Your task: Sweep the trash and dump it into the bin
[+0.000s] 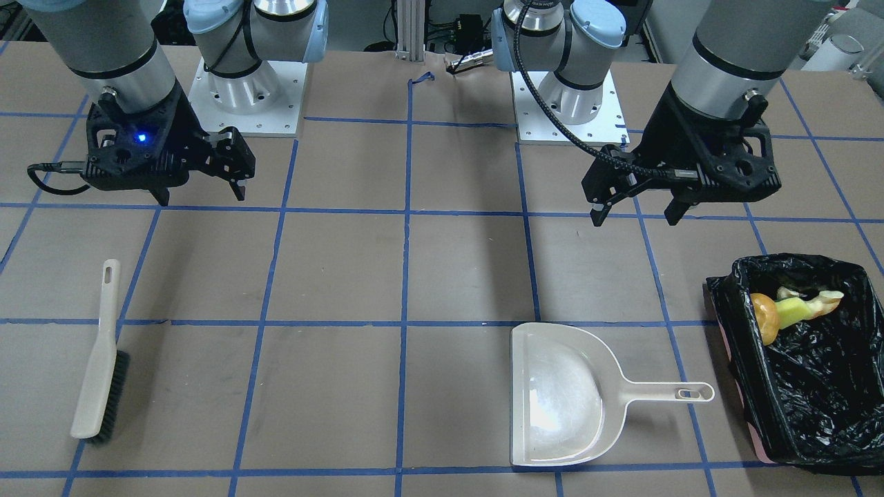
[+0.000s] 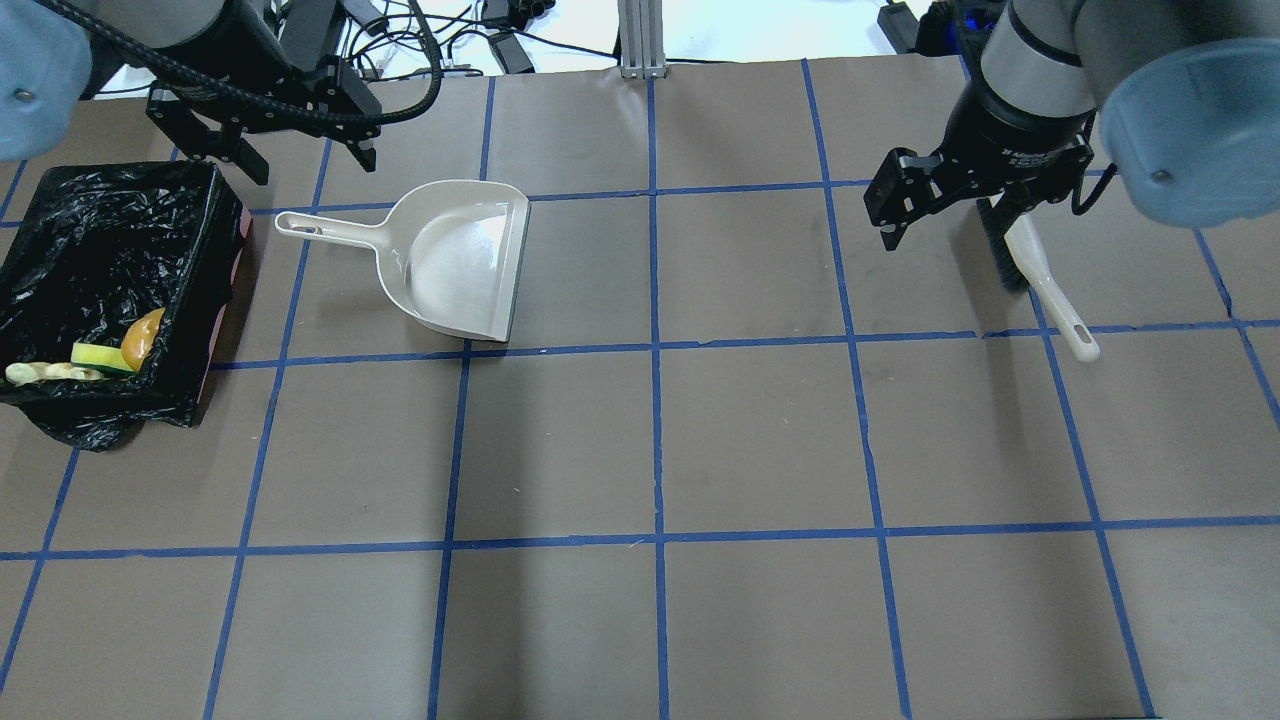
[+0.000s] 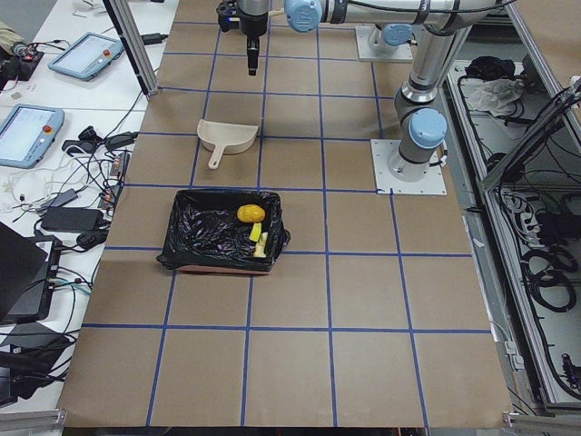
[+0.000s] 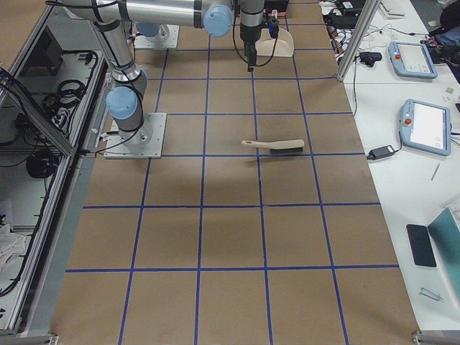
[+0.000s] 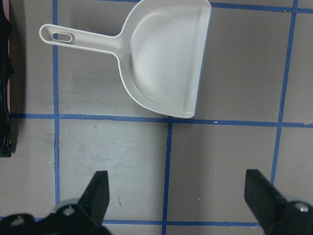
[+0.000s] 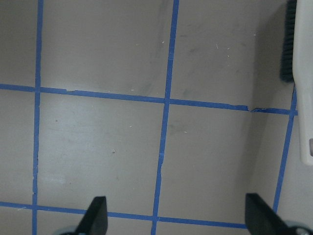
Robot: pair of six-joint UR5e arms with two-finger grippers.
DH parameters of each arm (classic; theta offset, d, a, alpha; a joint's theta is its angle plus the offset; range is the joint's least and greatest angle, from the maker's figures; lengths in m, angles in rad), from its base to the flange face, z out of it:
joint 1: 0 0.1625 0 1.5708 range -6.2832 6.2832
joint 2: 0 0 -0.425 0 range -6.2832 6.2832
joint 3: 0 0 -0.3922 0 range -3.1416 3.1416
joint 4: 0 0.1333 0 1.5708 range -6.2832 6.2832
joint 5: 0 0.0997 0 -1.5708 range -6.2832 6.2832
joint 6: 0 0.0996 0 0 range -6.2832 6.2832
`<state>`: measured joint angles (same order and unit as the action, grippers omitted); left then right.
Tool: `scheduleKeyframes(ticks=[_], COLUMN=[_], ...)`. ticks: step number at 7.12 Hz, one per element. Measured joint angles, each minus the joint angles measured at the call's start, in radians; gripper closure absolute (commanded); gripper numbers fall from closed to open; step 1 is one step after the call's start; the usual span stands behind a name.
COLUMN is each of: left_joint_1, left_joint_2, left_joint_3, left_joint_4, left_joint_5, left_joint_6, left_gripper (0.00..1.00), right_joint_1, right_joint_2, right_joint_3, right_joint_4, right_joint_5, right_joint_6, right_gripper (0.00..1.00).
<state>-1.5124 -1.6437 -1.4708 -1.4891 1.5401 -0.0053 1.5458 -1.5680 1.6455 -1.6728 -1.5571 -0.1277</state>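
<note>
The bin (image 1: 822,407), lined with a crinkly black bag, stands at the table's end on my left. In it lie the golden-brown potato lump (image 1: 762,317), the yellow-green sponge wedge (image 1: 794,310) and the shrimp (image 1: 826,301). The overhead view shows them in the bin's (image 2: 90,230) near corner. My left gripper (image 1: 635,217) is open and empty. It hovers above the table behind the beige dustpan (image 1: 563,393) and beside the bin. My right gripper (image 1: 202,197) is open and empty. It hovers above the table beside the brush (image 1: 100,359).
The empty dustpan (image 2: 465,260) lies flat with its handle toward the bin; it fills the top of the left wrist view (image 5: 166,63). The brush (image 2: 1040,275) lies flat off to the side of my right gripper (image 2: 945,225). Blue tape lines grid the brown table.
</note>
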Motion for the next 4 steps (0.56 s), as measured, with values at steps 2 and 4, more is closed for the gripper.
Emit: scheduleKeyframes(ticks=[2,4], left_joint_1=[0.000,0.000], left_joint_2=[0.011,0.013], left_joint_3=[-0.001,0.000], left_joint_4=[0.000,0.000], left_joint_5=[0.003,0.002], left_joint_6=[-0.002,-0.001], left_gripper=[0.00,0.00], right_joint_1=[-0.001,0.000], right_joint_2=[0.000,0.000], right_joint_3=[-0.001,0.002], right_joint_4=[0.003,0.004], right_joint_5=[0.000,0.000], right_joint_6=[-0.002,0.002], right_gripper=[0.00,0.00])
